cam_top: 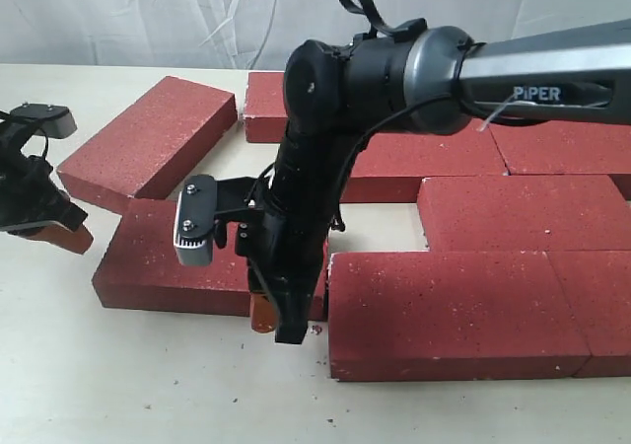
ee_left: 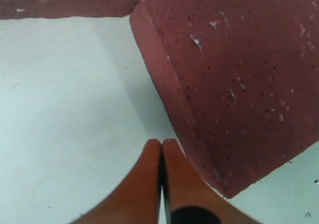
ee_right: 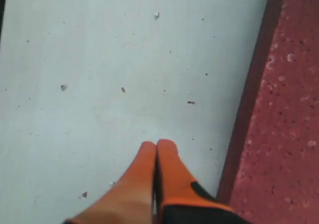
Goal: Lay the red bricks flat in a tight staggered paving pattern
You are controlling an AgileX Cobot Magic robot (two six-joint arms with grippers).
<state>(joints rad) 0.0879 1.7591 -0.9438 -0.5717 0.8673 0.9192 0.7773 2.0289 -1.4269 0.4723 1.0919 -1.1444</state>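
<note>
Red bricks [cam_top: 513, 212] are lying flat across the right side of the table [cam_top: 148, 385], where three rows are sitting tight together with their joints offset, so I am judging the paving as well over half done. Two pieces are lying loose on the left. An angled brick [cam_top: 148, 143] is lying skewed to the rows at the back. A front-left brick [cam_top: 168, 257] is sitting just beside the front row's end but set further back, with the arm hiding the joint. Both are probably needing a push or a turn into line. The right gripper [cam_top: 264, 316] is pointing down at the table just in front of that brick's right end, and the left gripper [cam_top: 61, 235] is hanging at the far left, near both loose bricks. The exterior view is giving the whole layout but is leaving the fingertips too small to read. The left wrist view is showing orange fingers [ee_left: 149, 174] pressed together with nothing between them, just beside a brick corner. The right wrist view is showing its fingers [ee_right: 142, 174] likewise closed and empty over bare table, with a brick edge running alongside. Neither wrist view is showing the pattern.
</note>
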